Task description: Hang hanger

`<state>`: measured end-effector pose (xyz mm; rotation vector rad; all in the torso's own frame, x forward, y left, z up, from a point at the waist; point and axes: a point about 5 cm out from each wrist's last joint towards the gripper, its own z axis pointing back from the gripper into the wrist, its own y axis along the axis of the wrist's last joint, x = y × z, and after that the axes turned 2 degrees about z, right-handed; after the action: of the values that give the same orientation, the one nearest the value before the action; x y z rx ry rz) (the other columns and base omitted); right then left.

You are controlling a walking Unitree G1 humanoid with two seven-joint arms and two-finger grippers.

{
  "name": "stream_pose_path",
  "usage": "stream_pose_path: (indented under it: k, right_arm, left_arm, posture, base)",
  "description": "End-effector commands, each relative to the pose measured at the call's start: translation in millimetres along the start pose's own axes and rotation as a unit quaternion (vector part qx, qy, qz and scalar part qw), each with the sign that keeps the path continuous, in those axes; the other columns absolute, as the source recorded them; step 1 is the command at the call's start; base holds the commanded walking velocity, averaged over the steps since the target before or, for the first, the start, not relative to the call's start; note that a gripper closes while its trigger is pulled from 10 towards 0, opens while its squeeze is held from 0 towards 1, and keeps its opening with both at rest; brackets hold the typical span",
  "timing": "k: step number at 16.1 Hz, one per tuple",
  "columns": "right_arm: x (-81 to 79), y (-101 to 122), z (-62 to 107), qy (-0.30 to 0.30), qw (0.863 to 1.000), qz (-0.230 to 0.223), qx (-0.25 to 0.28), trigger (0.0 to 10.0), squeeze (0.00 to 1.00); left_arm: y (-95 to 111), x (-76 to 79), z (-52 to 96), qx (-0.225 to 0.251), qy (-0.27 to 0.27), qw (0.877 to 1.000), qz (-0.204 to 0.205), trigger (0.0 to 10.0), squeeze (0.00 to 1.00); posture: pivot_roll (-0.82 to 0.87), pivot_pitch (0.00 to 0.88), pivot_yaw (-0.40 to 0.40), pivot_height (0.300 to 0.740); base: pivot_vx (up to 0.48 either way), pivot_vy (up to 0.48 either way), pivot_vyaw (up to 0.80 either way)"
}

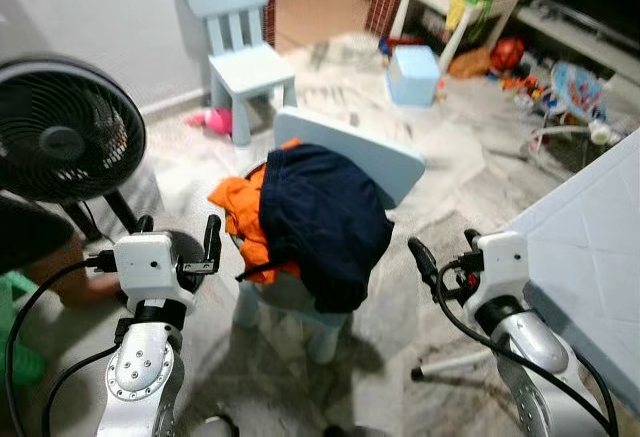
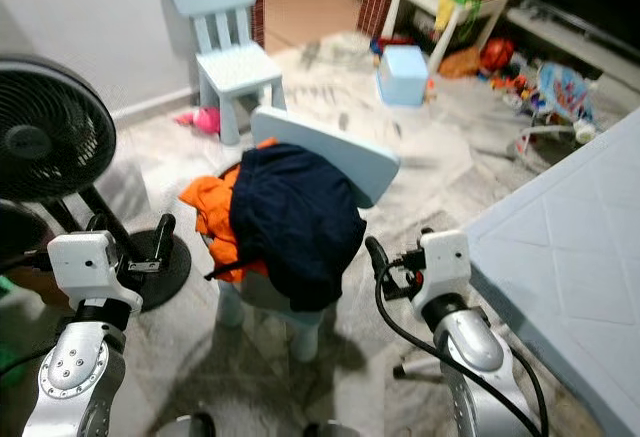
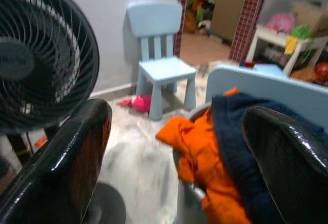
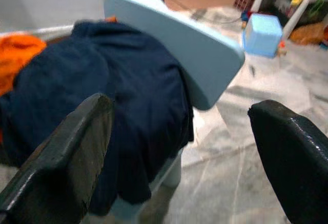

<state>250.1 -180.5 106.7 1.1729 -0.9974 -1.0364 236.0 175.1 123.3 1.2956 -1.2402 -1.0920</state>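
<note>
Both grippers raised with fingers spread and empty, left gripper (image 1: 178,242) by black fan (image 1: 60,132); right gripper (image 1: 445,253) beside small blue chair (image 1: 350,162), navy garment (image 1: 320,217) over orange garment (image 1: 240,222)

Two garments (image 1: 320,219) lie on a chair (image 1: 352,157) at frame centre; a fan (image 1: 62,132) stands left, a second chair (image 1: 240,47) behind.

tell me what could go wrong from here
Only a bit of the hanger shows, so the robot may grab only cloth. The navy garment and orange garment lie heaped on the tilted pale blue chair; tugging one could drag both off. The left gripper, jaws open, is near the standing fan.
</note>
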Motion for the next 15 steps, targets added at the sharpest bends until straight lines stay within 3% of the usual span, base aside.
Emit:
stream_pose_path:
  k: [1,5,6,7,10,12,15]
  right_arm:
    - [-0.5,2,5.2,0.007,1.000,0.008,-0.004,10.0,0.00]
    - [-0.2,7,11.4,0.024,1.000,0.015,-0.008,10.0,0.00]
    - [1.7,14,13.4,0.030,0.999,0.019,-0.003,10.0,0.00]
    - [1.9,16,14.6,0.033,0.999,0.021,-0.001,10.0,0.00]
    - [3.2,23,20.5,0.043,0.998,0.038,0.003,10.0,0.00]
    - [2.6,32,24.2,0.045,0.998,0.043,0.011,10.0,0.00]
    - [0.8,43,30.2,0.051,0.996,0.062,0.024,10.0,0.00]
  left_arm:
    - [4,1.0,1.8,-0.001,0.006,1.000,0.010,10.0,0.00]
    - [-1,24.5,-7.4,-0.029,0.017,0.995,0.095,10.0,0.00]
    - [-11,39.1,-15.2,-0.066,0.038,0.982,0.171,10.0,0.00]
    - [-12,43.5,-17.8,-0.072,0.044,0.977,0.194,10.0,0.00]
    - [-19,60.7,-25.7,-0.097,0.045,0.966,0.235,10.0,0.00]
    - [-38,74.5,-31.9,-0.149,0.027,0.946,0.286,10.0,0.00]
    - [-47,93.9,-38.6,-0.172,-0.018,0.931,0.321,10.0,0.00]
  posture:
    - [-0.07,0.243,-0.125,0.740]
    - [-0.10,0.265,-0.140,0.740]
    - [-0.13,0.272,-0.143,0.740]
    - [-0.14,0.274,-0.144,0.740]
    - [-0.16,0.281,-0.146,0.740]
    - [-0.19,0.288,-0.147,0.740]
    - [-0.23,0.294,-0.143,0.740]
  base:
    - [0.000,0.000,0.00]
    - [0.000,0.000,0.00]
    - [0.000,0.000,0.00]
    - [0.000,0.000,0.00]
    - [0.000,0.000,0.00]
    - [0.000,0.000,0.00]
    - [0.000,0.000,0.00]
